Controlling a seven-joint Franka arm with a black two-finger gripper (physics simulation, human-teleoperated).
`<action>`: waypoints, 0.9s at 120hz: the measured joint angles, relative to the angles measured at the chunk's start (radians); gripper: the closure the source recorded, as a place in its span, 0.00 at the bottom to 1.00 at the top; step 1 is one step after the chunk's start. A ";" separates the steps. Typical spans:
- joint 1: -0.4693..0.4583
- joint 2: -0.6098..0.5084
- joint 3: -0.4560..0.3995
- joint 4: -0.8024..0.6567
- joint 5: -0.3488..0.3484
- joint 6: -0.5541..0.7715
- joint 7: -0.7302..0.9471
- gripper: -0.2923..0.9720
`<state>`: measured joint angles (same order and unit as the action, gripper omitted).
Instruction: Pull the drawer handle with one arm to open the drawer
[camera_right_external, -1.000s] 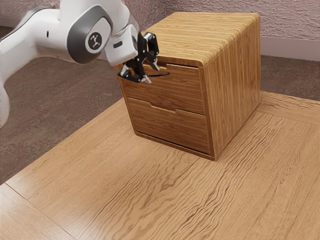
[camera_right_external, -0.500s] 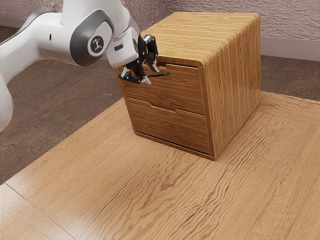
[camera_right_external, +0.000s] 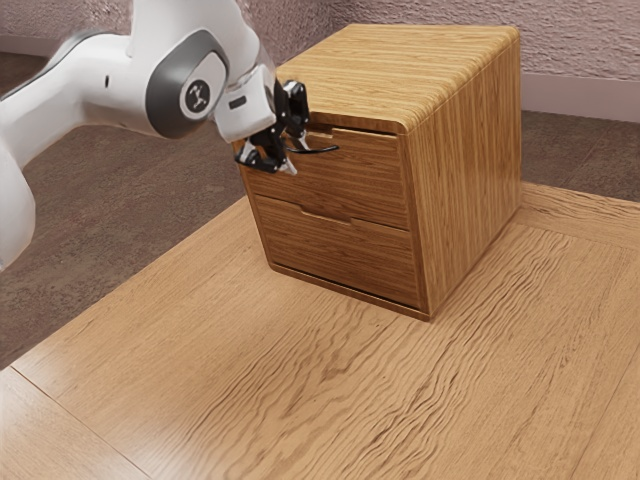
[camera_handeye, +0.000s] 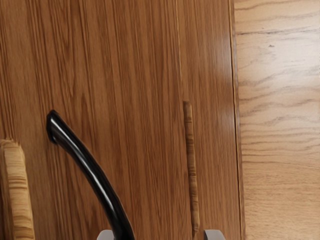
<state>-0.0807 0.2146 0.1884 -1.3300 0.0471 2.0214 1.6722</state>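
Observation:
A wooden cabinet (camera_right_external: 465, 150) stands on the table, with two drawers in its front. The top drawer (camera_right_external: 355, 180) carries a thin black curved handle (camera_right_external: 322, 150) near its upper edge and looks flush with the cabinet front. My black gripper (camera_right_external: 297, 146) is at the handle's end toward the exterior view's left, open, one finger above the bar and one below. In the wrist view the glossy handle (camera_handeye: 92, 172) curves down between the two grey fingertips (camera_handeye: 214, 234), close to one of them. I cannot tell whether either finger touches it.
The lower drawer (camera_right_external: 340, 245) sits shut under the top one. The wooden table (camera_right_external: 330, 390) spreads wide in front of the cabinet. Dark floor (camera_right_external: 120, 210) lies beyond the table's edge under my arm.
My hand has shifted slightly toward the exterior view's left and a little downward beside the handle. The drawer front shows no visible movement.

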 joint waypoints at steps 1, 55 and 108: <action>0.000 0.001 0.000 0.000 0.000 0.000 0.000 0.65; 0.010 -0.001 -0.002 -0.026 -0.001 0.005 -0.009 0.72; 0.014 -0.067 -0.010 -0.074 -0.002 -0.003 -0.020 0.77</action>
<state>-0.0667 0.1472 0.1782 -1.4040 0.0448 2.0183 1.6523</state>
